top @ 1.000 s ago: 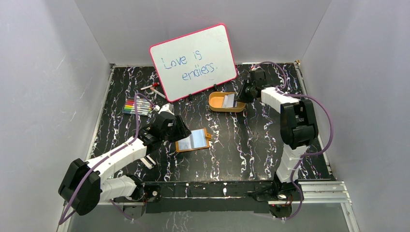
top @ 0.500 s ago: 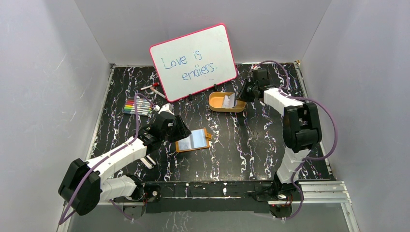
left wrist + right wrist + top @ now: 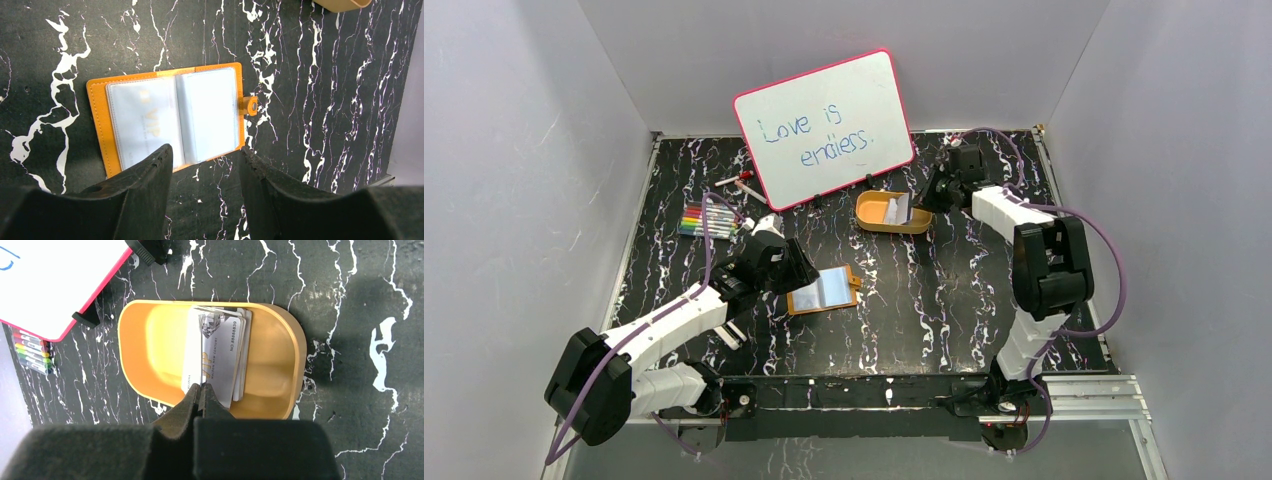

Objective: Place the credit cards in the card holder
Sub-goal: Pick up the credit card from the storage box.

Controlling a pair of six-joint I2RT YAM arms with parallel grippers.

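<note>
The card holder [image 3: 823, 290] [image 3: 170, 117] lies open on the black marbled table, orange with clear sleeves, a card showing in its left sleeve. My left gripper [image 3: 796, 268] [image 3: 205, 152] hangs open just over its near edge, with nothing between the fingers. Several credit cards [image 3: 222, 355] [image 3: 901, 209] lean in a stack inside the orange oval tray [image 3: 150, 340] [image 3: 874, 208]. My right gripper [image 3: 201, 386] [image 3: 921, 200] is shut, its tips pinched on the near edge of a grey credit card in the stack.
A pink-framed whiteboard [image 3: 824, 128] [image 3: 50, 280] stands at the back, just behind the tray. A row of coloured markers [image 3: 707, 218] [image 3: 27, 352] lies at the left. White walls close in the table on three sides.
My right gripper's fingers have closed onto the card edge in the tray and the arm has shifted slightly. The left arm and card holder have not moved.
</note>
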